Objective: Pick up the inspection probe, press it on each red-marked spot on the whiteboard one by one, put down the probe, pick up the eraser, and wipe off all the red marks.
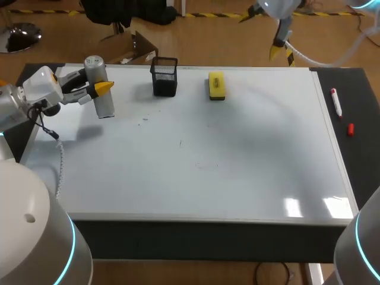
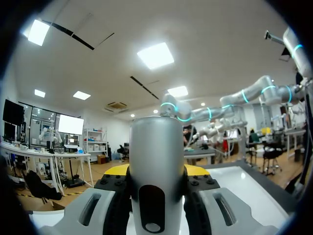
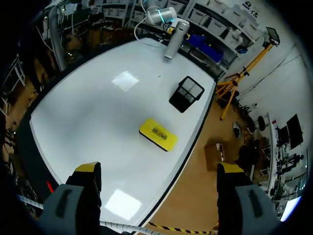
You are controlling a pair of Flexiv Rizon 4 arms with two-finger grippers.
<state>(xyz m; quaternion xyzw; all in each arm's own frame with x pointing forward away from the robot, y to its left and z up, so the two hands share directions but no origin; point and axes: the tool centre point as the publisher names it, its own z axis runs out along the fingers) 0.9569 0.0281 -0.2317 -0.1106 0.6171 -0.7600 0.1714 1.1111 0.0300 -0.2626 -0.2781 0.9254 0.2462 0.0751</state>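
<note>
Whiteboard [image 1: 237, 166] on worktop: no red marks discernible, faint specks only. Left gripper [image 1: 102, 89] over board's far left corner, fingers pinching inspection probe [image 1: 105, 105]. Probe upright, long axis vertical; no contact with board. Right gripper [image 3: 159, 171] high above far edge, fingers spread, empty. Eraser [image 1: 217, 85] at far edge, nearer right arm.

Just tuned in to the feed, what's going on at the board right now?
The left hand is shut on the probe, holding it upright over the whiteboard's far-left part. Its tip is clear of the board. The right hand hangs open above the far edge, holding nothing. The eraser lies untouched near that edge, beside a black mesh cup. I can't make out any red marks.
</note>
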